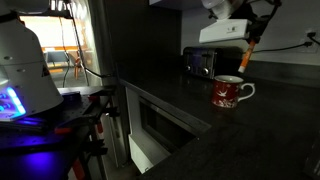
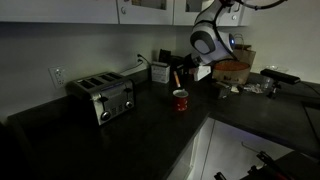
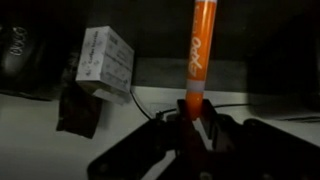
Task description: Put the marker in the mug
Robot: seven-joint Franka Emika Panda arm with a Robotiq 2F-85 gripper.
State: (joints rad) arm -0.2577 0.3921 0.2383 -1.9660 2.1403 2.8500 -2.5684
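Observation:
The red mug (image 1: 228,92) with a white pattern and white handle stands upright on the dark counter; it also shows in an exterior view (image 2: 181,99). My gripper (image 1: 252,46) hangs above and a little beyond the mug, shut on the orange marker (image 1: 251,52), which points down toward the counter. In an exterior view the gripper (image 2: 180,72) holds the marker (image 2: 177,76) above the mug. In the wrist view the marker (image 3: 199,55) sticks out from between the shut fingers (image 3: 192,120). The mug is out of the wrist view.
A silver toaster (image 2: 103,96) stands on the counter, also seen in an exterior view (image 1: 203,62). A white box (image 3: 105,63) and a dark object (image 3: 80,110) lie near the wall. Clutter (image 2: 240,70) sits at the back corner. The counter edge (image 1: 170,105) drops off toward the floor.

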